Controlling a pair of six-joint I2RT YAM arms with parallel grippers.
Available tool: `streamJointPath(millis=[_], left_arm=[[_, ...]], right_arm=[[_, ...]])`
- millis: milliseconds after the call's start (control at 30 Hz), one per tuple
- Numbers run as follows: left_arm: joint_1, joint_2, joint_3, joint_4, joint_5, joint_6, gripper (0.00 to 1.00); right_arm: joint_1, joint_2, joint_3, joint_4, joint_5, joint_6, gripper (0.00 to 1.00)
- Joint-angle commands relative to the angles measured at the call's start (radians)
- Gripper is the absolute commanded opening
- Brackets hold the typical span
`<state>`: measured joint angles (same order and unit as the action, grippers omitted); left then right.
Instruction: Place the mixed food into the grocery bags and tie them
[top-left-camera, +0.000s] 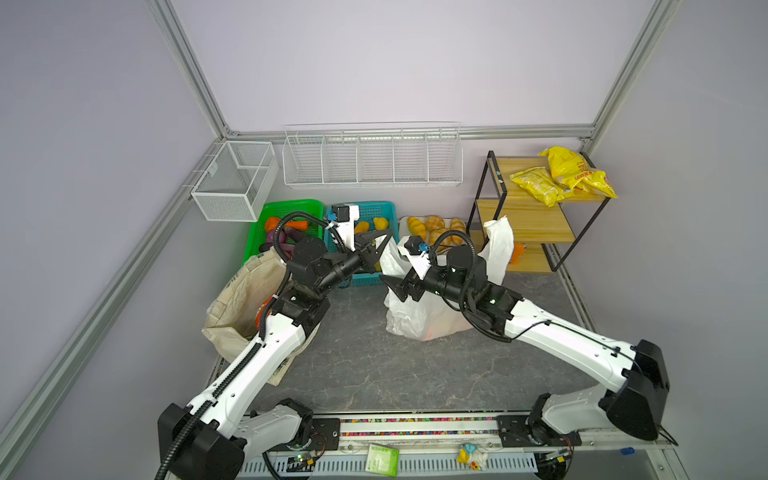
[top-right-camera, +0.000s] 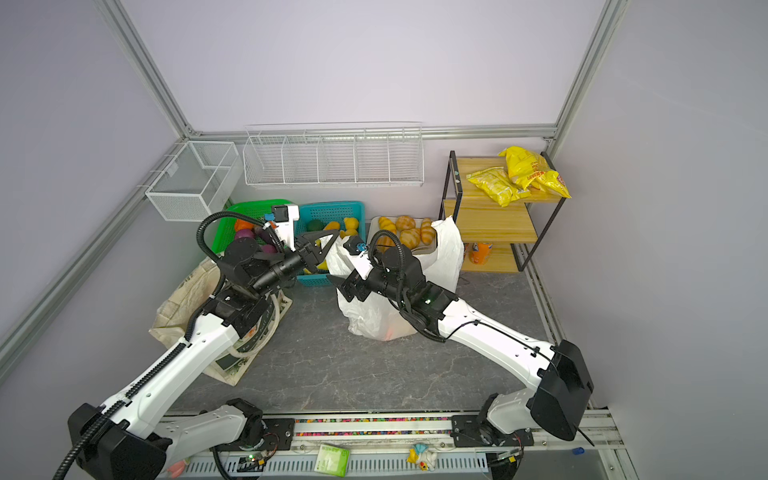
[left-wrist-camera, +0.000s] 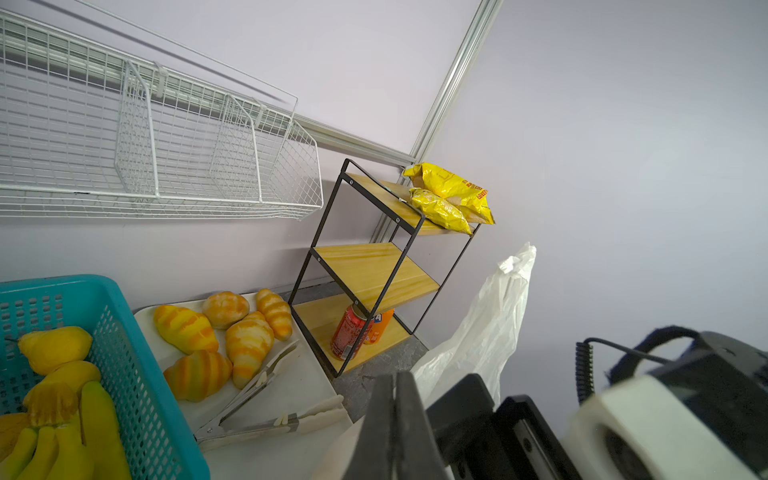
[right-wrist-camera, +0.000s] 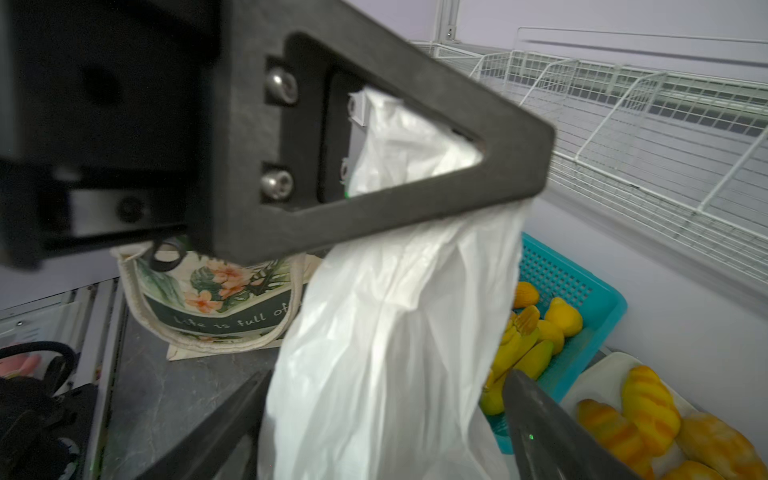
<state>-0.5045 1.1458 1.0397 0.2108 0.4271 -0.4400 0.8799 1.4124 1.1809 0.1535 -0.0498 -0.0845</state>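
Observation:
The thin white plastic grocery bag stands mid-table, with something reddish showing faintly through its base. My left gripper is shut on one of its handles and holds that strip of plastic up. My right gripper is open, one finger either side of the hanging strip. The bag's other handle stands free. The cream canvas tote slumps under my left arm. Yellow toy fruits lie in a teal basket.
Along the back stand a green basket, the teal basket and a white tray with croissants and tongs. A wooden shelf holds yellow snack packets and drink cans. Wire baskets hang on the wall.

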Motion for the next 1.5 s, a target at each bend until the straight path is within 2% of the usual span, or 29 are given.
streamJointPath(millis=[0, 100, 133, 200, 300, 367, 400, 433, 567, 700, 800, 867, 933, 1033, 1100, 1167, 1233, 1367, 1467], left_arm=[[-0.005, -0.018, -0.011, 0.021, 0.019, -0.005, 0.0], [-0.005, -0.022, -0.01, 0.021, 0.026, 0.001, 0.0], [-0.005, -0.023, -0.011, 0.021, 0.028, 0.004, 0.0], [-0.005, -0.024, -0.014, 0.027, 0.03, 0.012, 0.0], [-0.005, -0.029, -0.017, 0.026, 0.026, 0.032, 0.01], [-0.005, -0.031, -0.013, 0.022, 0.025, 0.046, 0.11], [-0.005, -0.029, -0.01, 0.021, 0.029, 0.057, 0.17], [-0.005, -0.027, -0.007, 0.019, 0.036, 0.066, 0.22], [-0.004, -0.027, 0.017, -0.044, 0.049, 0.118, 0.45], [-0.003, -0.051, 0.008, -0.094, 0.018, 0.179, 0.6], [-0.004, -0.054, -0.001, -0.114, -0.001, 0.212, 0.66], [-0.004, -0.043, -0.001, -0.108, 0.02, 0.218, 0.66], [-0.003, -0.025, 0.0, -0.083, 0.067, 0.208, 0.63], [-0.005, 0.006, -0.004, -0.019, 0.14, 0.186, 0.51], [-0.008, 0.026, 0.003, -0.002, 0.164, 0.173, 0.4], [-0.009, 0.036, 0.013, -0.002, 0.161, 0.153, 0.23], [-0.012, 0.034, 0.018, -0.003, 0.149, 0.125, 0.02], [-0.019, 0.012, -0.006, 0.025, 0.108, 0.064, 0.0], [-0.022, 0.0, -0.024, 0.042, 0.106, 0.036, 0.0]], right_arm=[[-0.013, 0.021, -0.023, 0.068, 0.072, -0.019, 0.89], [-0.046, 0.023, -0.046, 0.073, -0.017, -0.019, 0.99], [-0.056, 0.02, -0.056, 0.08, -0.06, -0.016, 0.92], [-0.078, 0.017, -0.079, 0.103, -0.162, -0.007, 0.7], [-0.095, 0.015, -0.113, 0.136, -0.251, 0.005, 0.4], [-0.102, 0.012, -0.132, 0.158, -0.279, 0.013, 0.22], [-0.102, 0.009, -0.142, 0.17, -0.282, 0.017, 0.17], [-0.104, 0.006, -0.15, 0.178, -0.28, 0.018, 0.16], [-0.11, -0.011, -0.157, 0.175, -0.259, 0.023, 0.15], [-0.115, -0.022, -0.165, 0.176, -0.25, 0.03, 0.15], [-0.116, -0.028, -0.171, 0.186, -0.252, 0.035, 0.15], [-0.116, -0.03, -0.173, 0.193, -0.249, 0.041, 0.15], [-0.116, -0.031, -0.17, 0.19, -0.255, 0.042, 0.15], [-0.117, -0.035, -0.164, 0.179, -0.255, 0.042, 0.15], [-0.116, -0.044, -0.161, 0.166, -0.245, 0.038, 0.16], [-0.117, -0.056, -0.148, 0.128, -0.219, 0.02, 0.19], [-0.115, -0.072, -0.136, 0.07, -0.155, 0.001, 0.31], [-0.102, -0.111, -0.155, 0.043, -0.102, -0.039, 0.64], [-0.065, -0.106, -0.161, 0.064, -0.061, -0.065, 0.79]])
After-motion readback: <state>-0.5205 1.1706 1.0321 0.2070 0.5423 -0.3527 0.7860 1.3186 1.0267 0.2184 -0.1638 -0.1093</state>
